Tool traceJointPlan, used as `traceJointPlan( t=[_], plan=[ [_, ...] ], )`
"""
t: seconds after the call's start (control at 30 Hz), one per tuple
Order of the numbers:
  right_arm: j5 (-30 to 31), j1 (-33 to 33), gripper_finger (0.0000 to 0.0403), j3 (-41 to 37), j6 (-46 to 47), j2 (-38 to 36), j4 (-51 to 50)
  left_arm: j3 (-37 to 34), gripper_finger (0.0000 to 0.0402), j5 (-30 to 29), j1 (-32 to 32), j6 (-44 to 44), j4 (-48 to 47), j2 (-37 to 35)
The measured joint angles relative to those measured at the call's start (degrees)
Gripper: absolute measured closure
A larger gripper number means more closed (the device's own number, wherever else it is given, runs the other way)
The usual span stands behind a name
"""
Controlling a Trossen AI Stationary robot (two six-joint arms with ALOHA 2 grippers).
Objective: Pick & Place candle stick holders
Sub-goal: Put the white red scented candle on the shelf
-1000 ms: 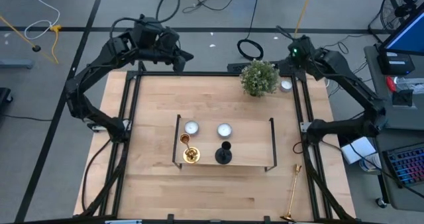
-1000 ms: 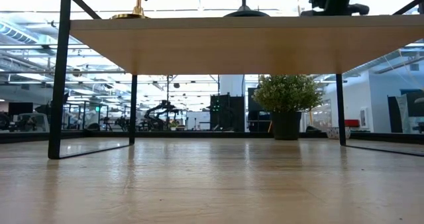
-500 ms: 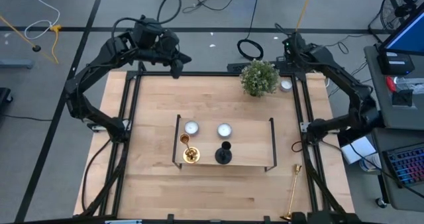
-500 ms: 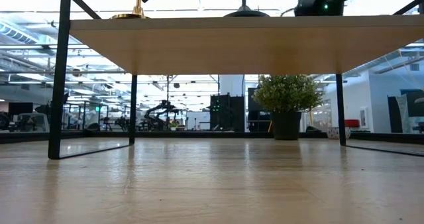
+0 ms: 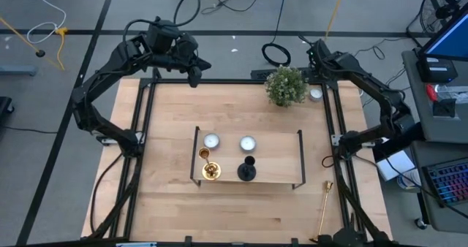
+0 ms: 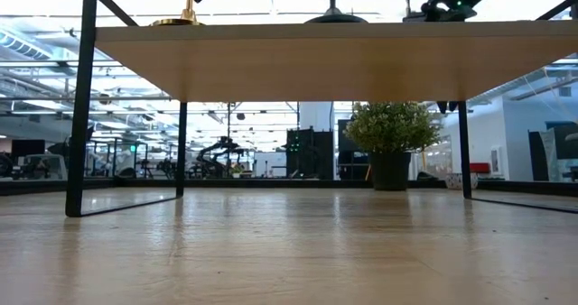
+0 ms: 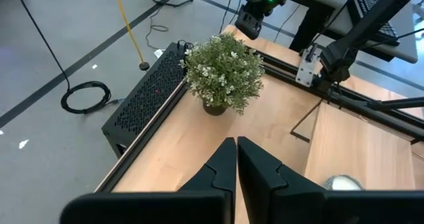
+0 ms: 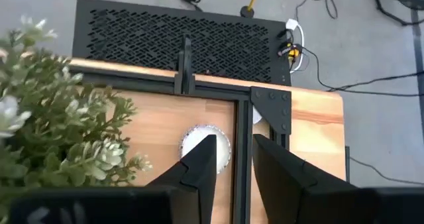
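While left gripper (image 7: 236, 159) sits closed, right gripper (image 8: 233, 159) parted empty, two gold candlesticks (image 5: 208, 165), one black candlestick (image 5: 248, 169).

Grey floor (image 5: 58, 166) with cables; possibly a bright glazed hall behind

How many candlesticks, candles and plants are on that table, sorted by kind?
Gold candlesticks: 2, one upright on the stand, one lying at the table's right edge
Black candlestick: 1
White candles: 3, two on the stand, one by the plant
Plant: 1
Total: 7
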Motion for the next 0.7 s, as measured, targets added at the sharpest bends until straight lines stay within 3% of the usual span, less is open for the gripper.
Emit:
traceJointPlan(
  t=[0.13,0.27,0.7],
  plan=[
    [-4.4,0.0,0.0323,0.0,-7.6,-0.2,-3.1,0.0,0.0398,0.0,0.0,0.0,-0.3,0.0],
    [-6.7,-0.4,0.0329,-0.1,-11.9,-0.2,-5.6,0.0,0.0382,0.0,0.0,0.0,-1.4,0.0],
    [-6.3,-1.6,0.0363,-0.4,-4.3,-0.2,-0.3,0.0,0.0388,0.1,-0.2,-1.3,-2.7,0.0]
  ],
)
